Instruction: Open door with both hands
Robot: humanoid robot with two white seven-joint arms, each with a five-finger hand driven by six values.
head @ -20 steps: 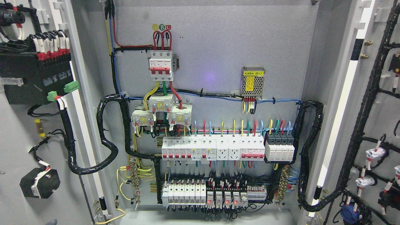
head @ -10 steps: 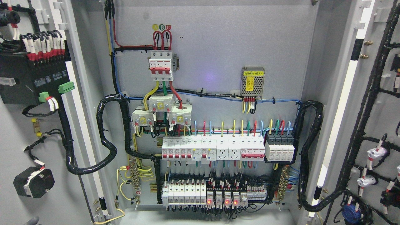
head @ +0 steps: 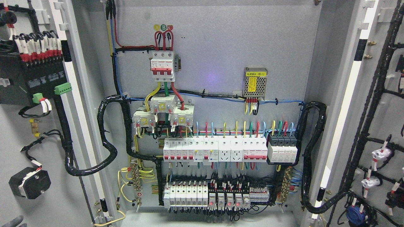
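Observation:
The grey electrical cabinet stands open in the head view. Its left door (head: pixel 19 142) is swung out at the picture's left, its inner face carrying a black module, white-and-red terminals and a black cable loom. The right door (head: pixel 382 126) is swung out at the right edge, with black looms and white connectors on its inner face. A small grey part of my left hand (head: pixel 12 221) shows at the bottom left corner, below the left door's black round part (head: pixel 30 183). Most of that hand is cut off by the frame. My right hand is out of view.
Inside, the back panel (head: pixel 221 47) holds a red-and-white main breaker (head: pixel 162 64), a small meshed power supply (head: pixel 255 81), two rows of breakers and relays, and thick black cable loops (head: pixel 107 135) running to both doors.
The left door has swung further left, its parts sliding toward the picture edge. The grey hand at the bottom has moved left with it. The right door has shifted slightly right.

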